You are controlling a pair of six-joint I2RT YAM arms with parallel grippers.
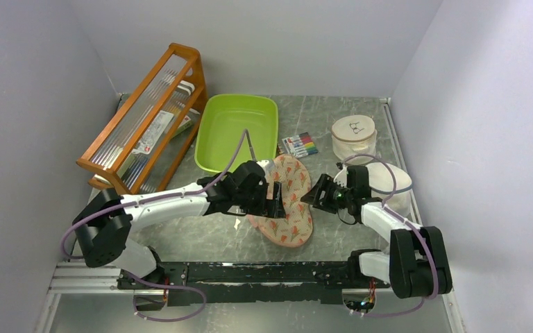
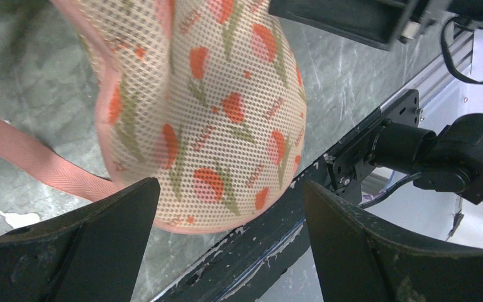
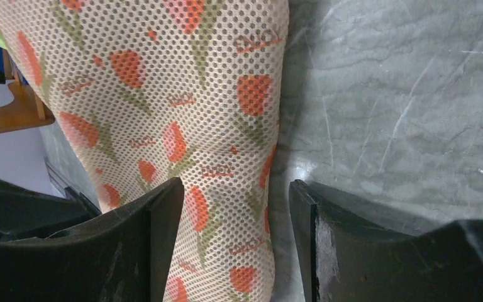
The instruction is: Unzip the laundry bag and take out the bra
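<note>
The laundry bag [image 1: 289, 201] lies zipped shut on the table, a two-lobed cream mesh case with red-green print and pink edging. My left gripper [image 1: 275, 200] is open at its left side. In the left wrist view one lobe [image 2: 214, 107] fills the space ahead of the open left gripper [image 2: 231, 185], and the pink loop [image 2: 31, 157] trails left. My right gripper [image 1: 313, 196] is open at the bag's right edge. In the right wrist view the bag [image 3: 163, 113] reaches partway between the open right gripper [image 3: 234, 185] jaws. The bra is hidden.
A green tub [image 1: 238, 132] and a wooden rack [image 1: 146, 118] stand at the back left. A marker pack [image 1: 299, 144] and a round white lidded tub [image 1: 353, 135] are behind the bag, another white container [image 1: 392, 182] at right. A black rail [image 1: 250, 272] runs along the near edge.
</note>
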